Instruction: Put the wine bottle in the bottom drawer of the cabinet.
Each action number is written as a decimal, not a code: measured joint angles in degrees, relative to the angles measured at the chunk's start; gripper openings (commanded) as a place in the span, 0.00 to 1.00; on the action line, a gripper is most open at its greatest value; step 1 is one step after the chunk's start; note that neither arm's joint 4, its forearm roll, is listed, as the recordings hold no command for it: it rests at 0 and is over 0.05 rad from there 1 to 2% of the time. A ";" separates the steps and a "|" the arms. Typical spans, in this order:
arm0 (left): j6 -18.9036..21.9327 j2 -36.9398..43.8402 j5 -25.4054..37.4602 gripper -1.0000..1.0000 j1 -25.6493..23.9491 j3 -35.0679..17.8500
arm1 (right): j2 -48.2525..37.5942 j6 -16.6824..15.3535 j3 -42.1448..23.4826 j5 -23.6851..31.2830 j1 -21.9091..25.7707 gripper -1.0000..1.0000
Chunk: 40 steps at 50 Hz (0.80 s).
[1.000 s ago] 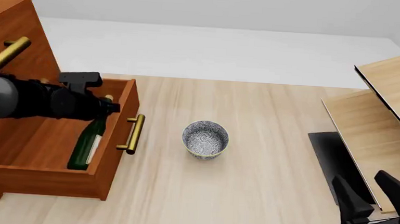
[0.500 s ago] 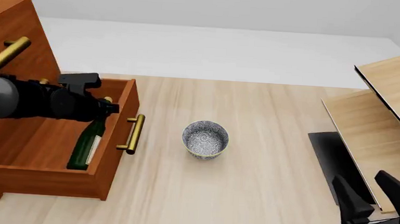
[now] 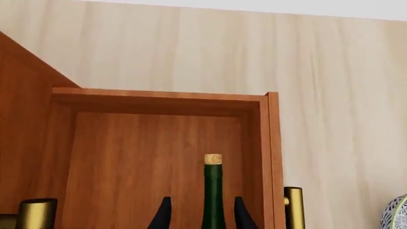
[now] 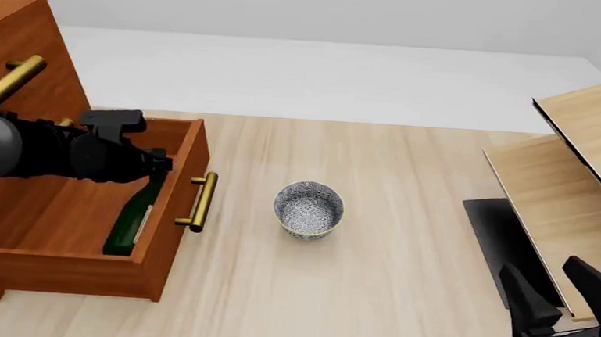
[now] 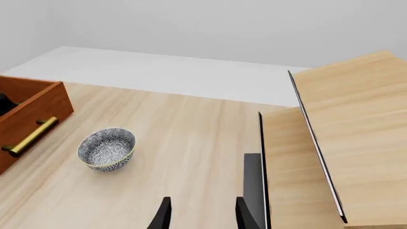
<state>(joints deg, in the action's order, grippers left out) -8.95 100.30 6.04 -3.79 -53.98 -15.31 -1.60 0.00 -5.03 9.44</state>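
Observation:
The dark green wine bottle (image 4: 135, 217) lies inside the open bottom drawer (image 4: 177, 231) of the reddish-brown cabinet (image 4: 16, 49), along the drawer's front wall, neck toward the far end. My left gripper (image 4: 157, 163) hovers over its neck. In the left wrist view the neck and tan cork (image 3: 213, 159) stand between the fingers (image 3: 164, 214) with a gap on each side, so the gripper (image 3: 201, 201) is open. My right gripper (image 4: 544, 279) is open and empty at the near right, also seen in the right wrist view (image 5: 200, 206).
A speckled grey bowl (image 4: 309, 208) stands mid-table, right of the drawer's brass handle (image 4: 202, 202). A pale wood panelled structure (image 4: 577, 178) with a dark base fills the right side. An upper brass handle (image 4: 8, 82) juts out above my left arm.
The bottle has dropped from a tilted pose to lie lower and flatter in the drawer. My left gripper has shifted slightly left. The right arm has not moved.

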 measured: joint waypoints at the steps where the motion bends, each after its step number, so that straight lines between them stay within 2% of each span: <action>1: -0.03 0.00 0.00 1.00 -0.01 0.01 | 0.02 0.00 0.00 0.02 0.00 1.00; 17: 1.39 -1.03 1.55 1.00 0.05 -0.74 | -0.16 -0.01 0.00 -0.14 0.01 1.00; 40: 5.17 -7.53 6.67 1.00 1.09 -3.59 | -0.33 -0.17 0.00 -0.30 0.07 1.00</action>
<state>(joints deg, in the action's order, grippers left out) -3.79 92.77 12.71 -2.70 -57.56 -15.64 -1.76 0.00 -5.32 9.51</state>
